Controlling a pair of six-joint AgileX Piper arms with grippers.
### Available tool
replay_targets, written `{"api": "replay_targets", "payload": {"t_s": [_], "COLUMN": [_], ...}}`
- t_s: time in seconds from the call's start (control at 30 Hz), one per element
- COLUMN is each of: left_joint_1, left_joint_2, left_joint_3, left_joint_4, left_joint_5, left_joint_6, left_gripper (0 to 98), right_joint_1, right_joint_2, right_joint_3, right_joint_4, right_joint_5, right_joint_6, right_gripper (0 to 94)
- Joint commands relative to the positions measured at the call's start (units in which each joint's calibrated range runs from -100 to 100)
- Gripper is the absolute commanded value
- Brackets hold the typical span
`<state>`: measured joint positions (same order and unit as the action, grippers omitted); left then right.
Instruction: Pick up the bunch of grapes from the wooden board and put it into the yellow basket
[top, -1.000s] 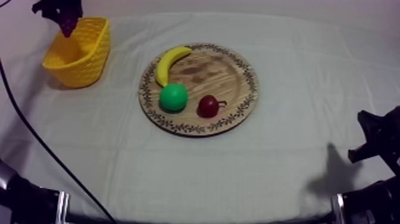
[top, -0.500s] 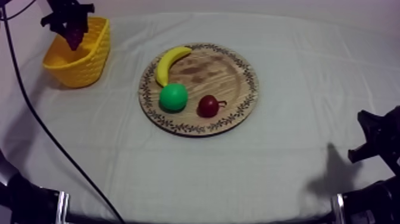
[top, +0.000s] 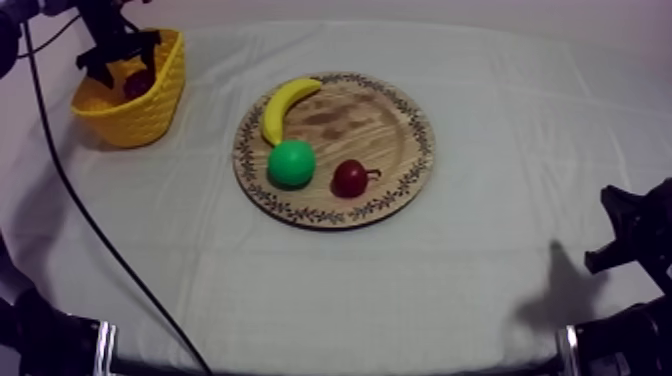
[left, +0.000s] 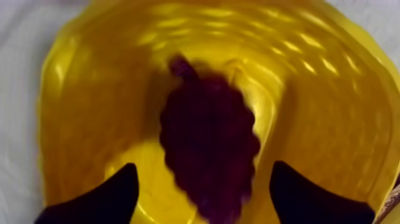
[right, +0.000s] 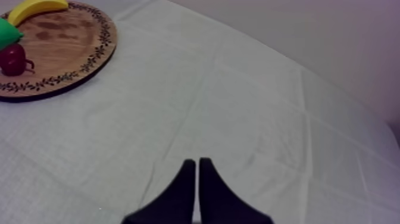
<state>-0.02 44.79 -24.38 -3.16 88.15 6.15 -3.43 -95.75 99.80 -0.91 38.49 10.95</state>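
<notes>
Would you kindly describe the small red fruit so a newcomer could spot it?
Find the round wooden board mid-table. Of the three fruits on it, the small red fruit lies beside the green pear, away from the banana. It alone is dark red with a short stem.

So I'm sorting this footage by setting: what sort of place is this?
Likely a robot lab test bench, not a kitchen: a cloth-covered table, toy fruit like the banana on a wooden board, and a robot arm's left pincer open over a yellow basket.

Wooden board (right: 65, 42) partly beyond view's edge
</notes>
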Motion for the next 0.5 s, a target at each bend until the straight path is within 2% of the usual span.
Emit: {"api": "replay_targets", "payload": {"t_s": [0.0,0.23,0.47], "left_joint_1": [-0.1,-0.4,-0.4], "left_joint_2": [-0.3,-6.0,-17.5], "left_joint_3": [0.3,5.4,15.2], "left_joint_4": [0.2,1.02,2.03], "left_joint_5": [-0.2,-2.3,-7.8], "left_joint_6": [-0.2,-0.3,-0.3], "left_gripper": [92.0,94.8,85.5], "right_joint_1": [0.0,0.0,0.0], "right_joint_2": [0.0,0.0,0.0], "right_joint_3": [0.0,0.0,0.0], "right_joint_4": [0.0,0.0,0.0], "right_joint_5": [0.0,0.0,0.0], "right_joint_6": [0.0,0.0,0.0], "right_gripper": [0.3,0.3,0.3]}}
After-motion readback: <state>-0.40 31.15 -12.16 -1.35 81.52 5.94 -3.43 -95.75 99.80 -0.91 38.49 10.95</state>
